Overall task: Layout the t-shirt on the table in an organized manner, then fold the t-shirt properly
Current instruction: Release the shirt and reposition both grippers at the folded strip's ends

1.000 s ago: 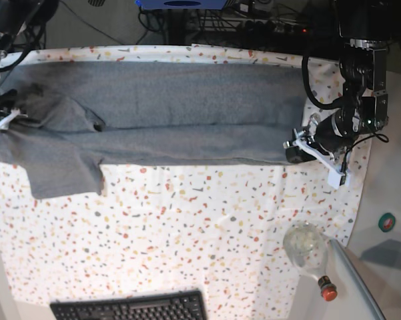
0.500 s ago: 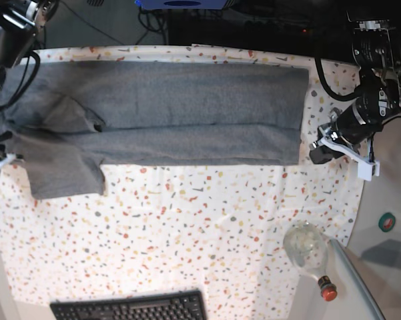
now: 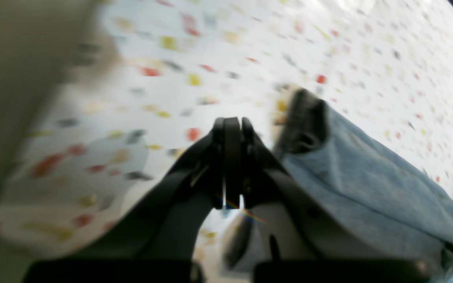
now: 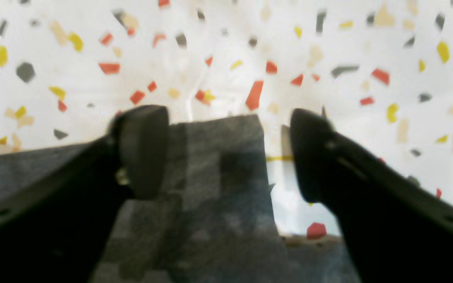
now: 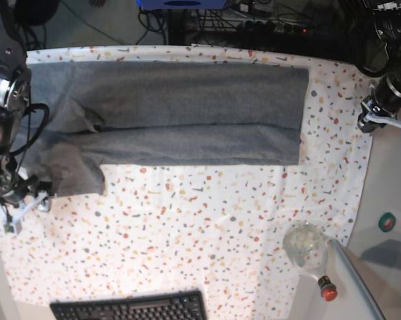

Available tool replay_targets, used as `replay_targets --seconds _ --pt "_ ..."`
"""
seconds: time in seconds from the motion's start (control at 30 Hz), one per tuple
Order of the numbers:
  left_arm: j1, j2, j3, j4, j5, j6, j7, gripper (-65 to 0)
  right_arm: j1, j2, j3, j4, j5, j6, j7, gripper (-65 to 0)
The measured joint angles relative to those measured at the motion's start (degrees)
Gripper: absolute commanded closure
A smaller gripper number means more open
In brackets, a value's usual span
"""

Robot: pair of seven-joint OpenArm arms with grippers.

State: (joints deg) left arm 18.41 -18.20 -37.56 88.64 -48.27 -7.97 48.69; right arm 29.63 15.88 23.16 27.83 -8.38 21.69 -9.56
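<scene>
A grey t-shirt (image 5: 167,113) lies spread along the far half of a desk (image 5: 207,227) covered in a white speckled cloth. The shirt is folded lengthwise into a long band, with one sleeve hanging toward the near edge at the base view's left end.

The right gripper (image 4: 226,153) is down at that sleeve's corner, its two dark fingers spread wide and holding nothing. One finger sits on the grey fabric, the other on bare cloth.

The left gripper (image 3: 232,129) is at the desk's opposite end, clear of the shirt, its fingers pressed together and empty. Its view is blurred.

Near the front edge are a keyboard (image 5: 130,308) and a clear bottle (image 5: 308,252) lying on its side.
</scene>
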Motion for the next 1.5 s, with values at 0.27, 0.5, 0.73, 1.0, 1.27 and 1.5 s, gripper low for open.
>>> replay_targets --seconds 0.27,0.5,0.73,1.0,1.27,1.5 --pt "1.9 0.1 -5.2 -0.5 0.2 -11.0 0.0 0.0 -0.1 0.3 -0.3 -8.9 0.4 -5.3 7.1 -50.1" --pt "1.9 0.1 -5.1 -0.5 0.2 -11.0 0.0 0.0 0.3 0.3 -0.1 -11.2 0.5 -5.3 9.4 -25.8" --pt "1.6 0.1 -4.8 -3.2 0.2 -11.1 0.0 0.0 -1.2 -0.4 0.0 -6.2 0.4 -5.1 6.8 0.0" --pt "1.1 -0.3 -4.7 -6.4 2.1 -11.2 0.0 0.0 -19.0 -8.0 0.0 37.2 0.3 -5.2 -12.5 0.0" --pt "-2.4 -0.1 -4.8 -6.6 11.0 -11.5 0.0 0.0 -33.1 -14.3 0.1 62.8 0.4 -5.0 -23.1 0.0" --pt "-4.9 -0.3 -4.6 -6.7 11.4 -11.6 -0.4 0.0 -41.7 -20.2 0.2 71.4 0.4 -5.0 -23.0 0.0"
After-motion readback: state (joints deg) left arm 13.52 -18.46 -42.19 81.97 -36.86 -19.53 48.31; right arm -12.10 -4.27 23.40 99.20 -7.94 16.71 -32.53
